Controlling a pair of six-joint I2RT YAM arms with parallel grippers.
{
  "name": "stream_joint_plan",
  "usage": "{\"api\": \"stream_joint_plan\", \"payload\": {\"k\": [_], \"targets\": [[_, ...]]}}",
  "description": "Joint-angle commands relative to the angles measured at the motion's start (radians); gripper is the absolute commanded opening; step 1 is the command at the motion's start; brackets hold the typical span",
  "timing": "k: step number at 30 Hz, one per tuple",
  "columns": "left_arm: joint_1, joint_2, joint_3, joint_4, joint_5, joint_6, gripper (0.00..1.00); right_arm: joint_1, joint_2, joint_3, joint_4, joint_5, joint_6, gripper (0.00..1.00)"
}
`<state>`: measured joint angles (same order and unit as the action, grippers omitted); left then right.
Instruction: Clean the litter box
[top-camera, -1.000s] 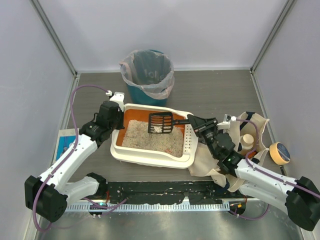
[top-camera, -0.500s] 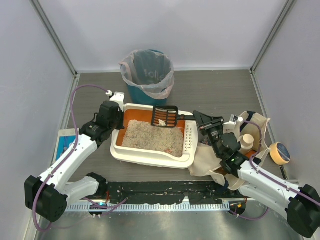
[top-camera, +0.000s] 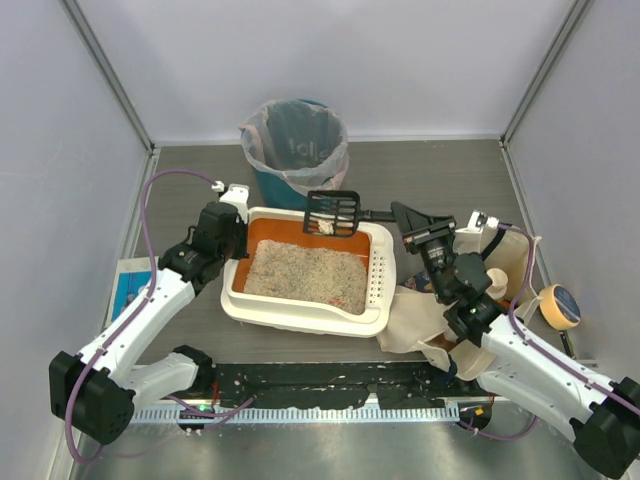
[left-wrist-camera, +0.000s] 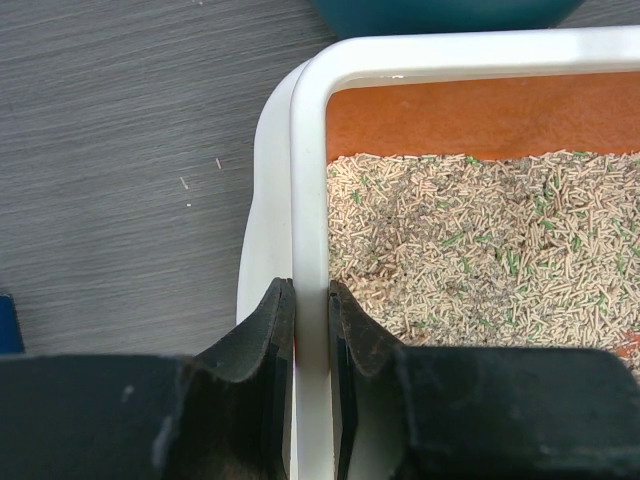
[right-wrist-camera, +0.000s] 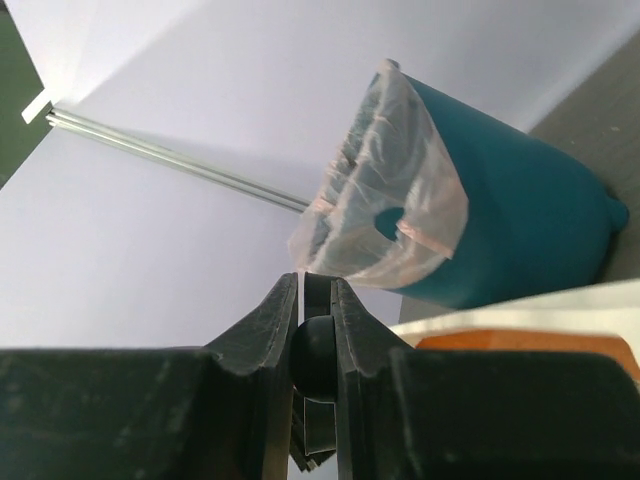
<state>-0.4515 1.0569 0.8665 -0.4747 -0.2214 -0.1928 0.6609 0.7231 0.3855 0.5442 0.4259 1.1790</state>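
The litter box (top-camera: 300, 318), cream-white with orange inner walls and grey-beige litter (top-camera: 300, 270), lies mid-table. My left gripper (top-camera: 232, 234) is shut on its left rim; in the left wrist view the jaws (left-wrist-camera: 310, 290) pinch the white rim (left-wrist-camera: 308, 180) beside the litter (left-wrist-camera: 480, 250). My right gripper (top-camera: 406, 214) is shut on the handle of a black slotted scoop (top-camera: 332, 213). The scoop hangs above the box's far rim with a small pale clump in it. In the right wrist view the gripper (right-wrist-camera: 316, 285) clamps the black handle (right-wrist-camera: 315, 355).
A teal bin with a plastic liner (top-camera: 295, 150) stands just behind the box and shows ahead in the right wrist view (right-wrist-camera: 520, 240). A beige tote bag (top-camera: 500, 270) lies at the right, a yellow roll (top-camera: 558, 305) beyond it. A blue item (top-camera: 128, 285) lies at the left.
The right gripper has lifted the scoop off the litter and carried it back toward the far rim and the bin. The left gripper has held still on the rim.
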Motion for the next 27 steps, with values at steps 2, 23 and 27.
{"api": "stream_joint_plan", "payload": {"k": [2,23,27], "targets": [[-0.03,-0.028,0.0,-0.001,0.09,0.003,0.0,-0.069,0.113,0.173,0.072,-0.114,-0.053,0.01],[-0.03,-0.043,0.0,-0.002,0.093,0.0,0.0,-0.221,0.53,0.657,0.218,-0.283,-0.405,0.01],[-0.03,-0.041,0.002,-0.002,0.097,0.0,0.0,-0.221,0.607,0.743,0.235,-0.331,-0.591,0.01]]}}
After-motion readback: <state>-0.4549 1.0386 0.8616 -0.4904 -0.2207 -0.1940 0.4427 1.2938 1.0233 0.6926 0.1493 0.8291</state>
